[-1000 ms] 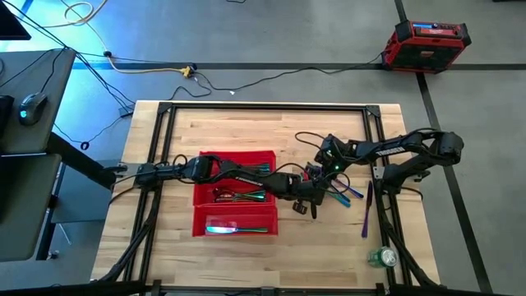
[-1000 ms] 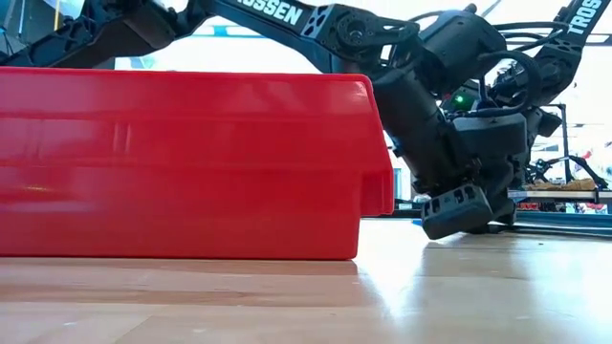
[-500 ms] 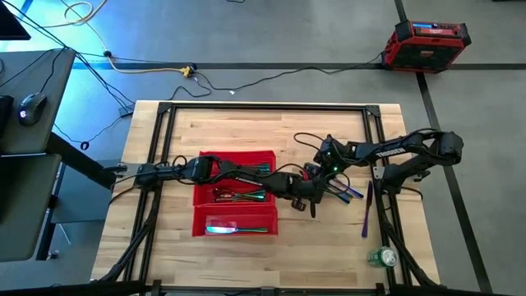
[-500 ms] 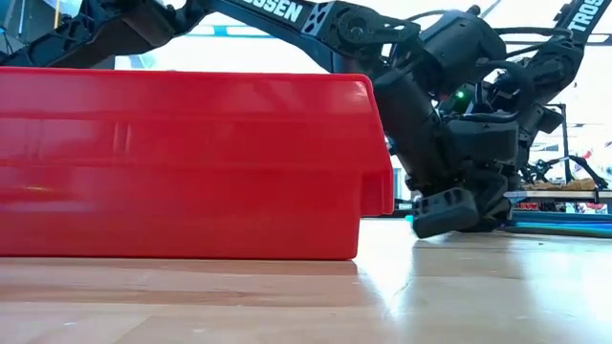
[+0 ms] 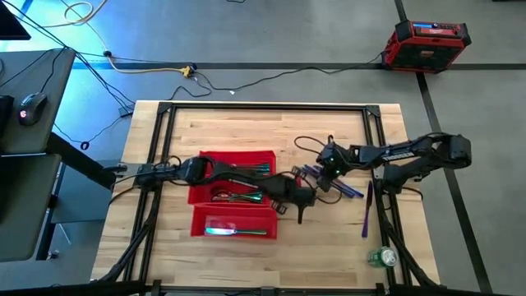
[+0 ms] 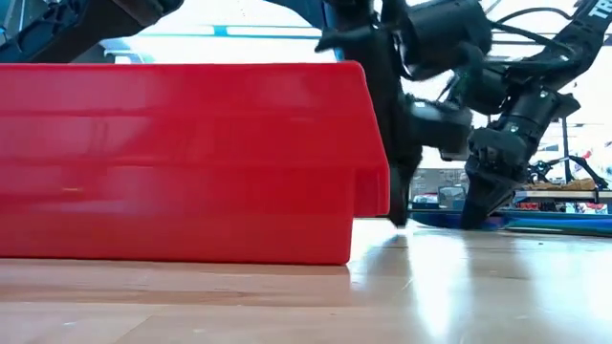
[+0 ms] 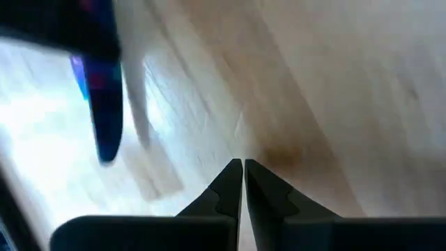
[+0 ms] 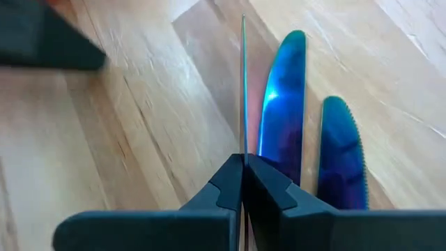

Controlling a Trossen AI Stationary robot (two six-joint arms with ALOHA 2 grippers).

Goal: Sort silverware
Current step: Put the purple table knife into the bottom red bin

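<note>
The red tray [image 5: 200,215] lies left of the table's middle, with silverware in its compartments [image 5: 240,196]. Loose blue and purple pieces [image 5: 349,191] lie flat on the wood to the right, two of them blue knives [image 8: 284,104]. Another purple piece [image 5: 366,210] lies nearer the right rail. My right gripper [image 5: 320,171] stands over these loose pieces, shut on one thin piece [image 8: 242,84]. My left gripper [image 5: 293,186] is shut and holds nothing. It points down just right of the tray and shows in the low view [image 6: 397,212] beside the tray wall. My right gripper pinches one thin silverware piece between its two fingertips, at the end nearest the fingers [image 8: 242,150]. The piece stands on edge and runs straight on ahead of the fingers, beside the two blue knives. Whether its far end rests on the wood cannot be told.
Black frame rails [image 5: 378,148] run along the table's sides and back. A green can [image 5: 382,257] lies near the front right corner. My left arm [image 5: 230,173] reaches across the tray. Bare wood lies in front of the tray and along the far side.
My right gripper has shut on a thin piece among the loose silverware. My left gripper has moved toward the tray and tipped so that its fingers point down at the table.
</note>
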